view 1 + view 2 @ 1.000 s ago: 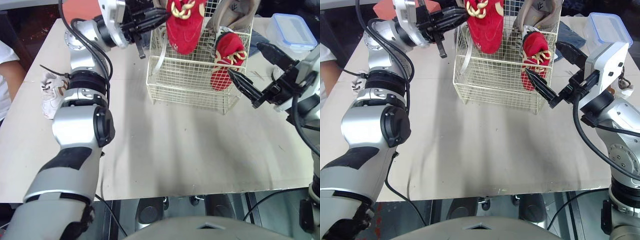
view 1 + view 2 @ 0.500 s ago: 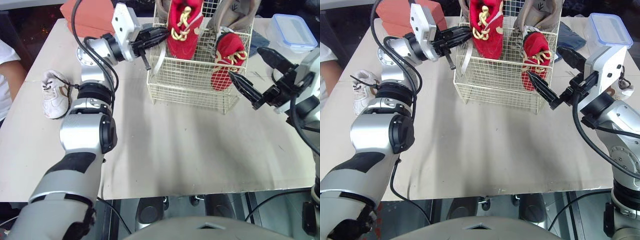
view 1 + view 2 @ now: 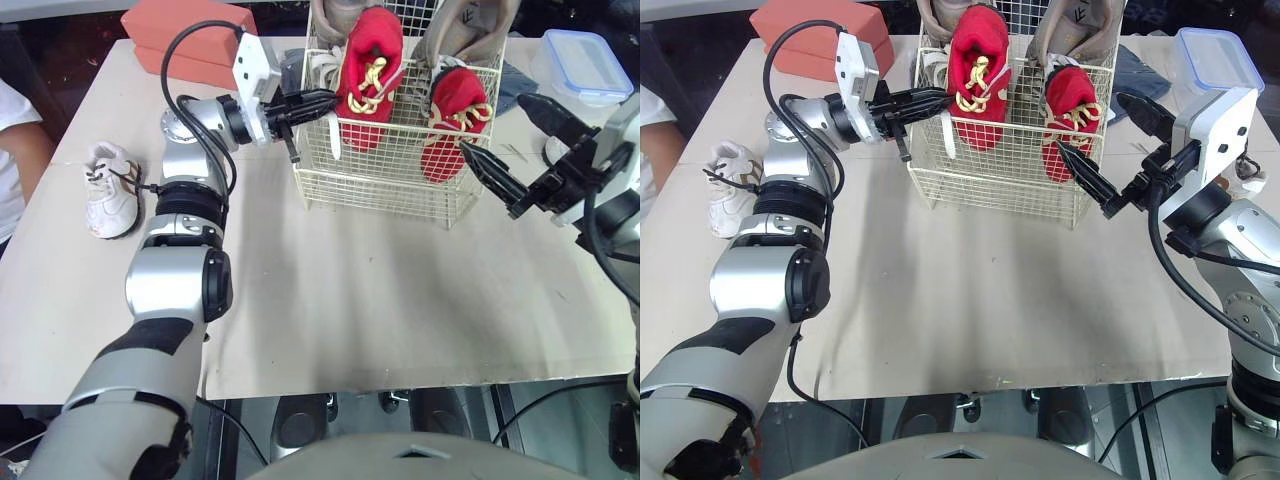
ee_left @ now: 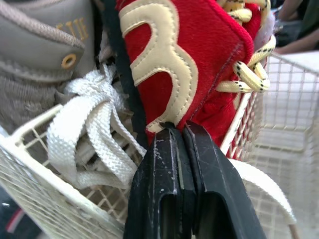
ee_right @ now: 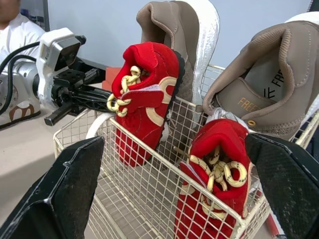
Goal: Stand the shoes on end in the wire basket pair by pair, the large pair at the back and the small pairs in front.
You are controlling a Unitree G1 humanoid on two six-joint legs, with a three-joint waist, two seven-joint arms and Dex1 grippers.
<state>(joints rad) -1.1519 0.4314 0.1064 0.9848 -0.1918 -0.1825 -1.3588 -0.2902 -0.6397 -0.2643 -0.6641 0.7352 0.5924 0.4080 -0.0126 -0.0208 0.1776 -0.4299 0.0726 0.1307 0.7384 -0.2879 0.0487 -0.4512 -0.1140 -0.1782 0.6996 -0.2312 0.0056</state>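
Left jaws pressed shut on the side edge of a red shoe (image 3: 365,70), standing on end at the front left of the wire basket (image 3: 370,185). Right jaws wide open, empty, just beside the second red shoe (image 3: 445,140). Behind, large tan shoes (image 5: 271,89). Apart on the desk (image 3: 350,300), a small white shoe (image 3: 108,190).

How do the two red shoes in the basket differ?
The left red shoe is clamped in the shut left pincer; the right red shoe is free, the right pincer open. The left one sits at the wire basket's left side, the right one at its right. Both stand toe-down before the tan shoes.
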